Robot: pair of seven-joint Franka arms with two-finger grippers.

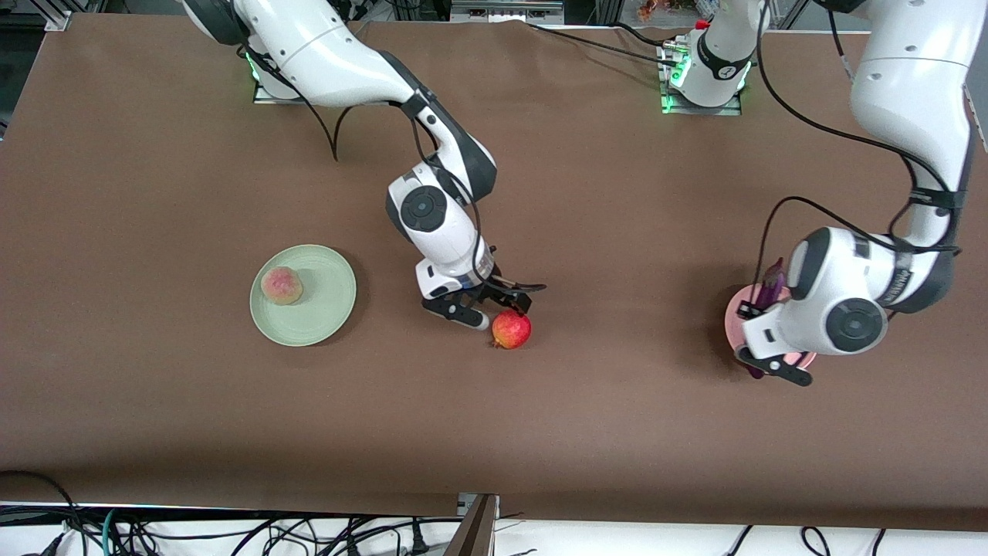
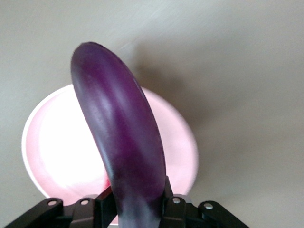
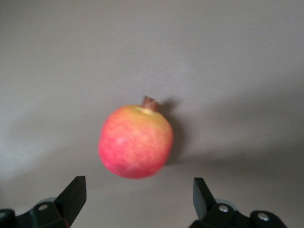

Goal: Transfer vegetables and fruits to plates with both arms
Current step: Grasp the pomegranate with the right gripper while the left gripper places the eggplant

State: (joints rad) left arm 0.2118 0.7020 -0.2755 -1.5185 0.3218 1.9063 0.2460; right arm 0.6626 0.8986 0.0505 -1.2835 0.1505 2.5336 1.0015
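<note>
My left gripper (image 1: 760, 333) is shut on the purple eggplant (image 1: 772, 284) and holds it over the pale pink plate (image 1: 732, 315) at the left arm's end of the table. In the left wrist view the eggplant (image 2: 123, 142) arches from the gripper (image 2: 135, 209) above the pink plate (image 2: 47, 142). My right gripper (image 1: 496, 303) is open and low, just beside the red-yellow pomegranate (image 1: 511, 330) mid-table. In the right wrist view the pomegranate (image 3: 135, 142) lies ahead of the open gripper (image 3: 137, 190). The peach (image 1: 282, 286) rests on the pale green plate (image 1: 324, 309). The chili pepper is on the pink plate, mostly hidden behind the eggplant.
The brown table cover (image 1: 617, 432) is bare around the plates and the pomegranate. Cables hang along the table edge nearest the front camera (image 1: 231, 533). The arm bases stand at the back edge.
</note>
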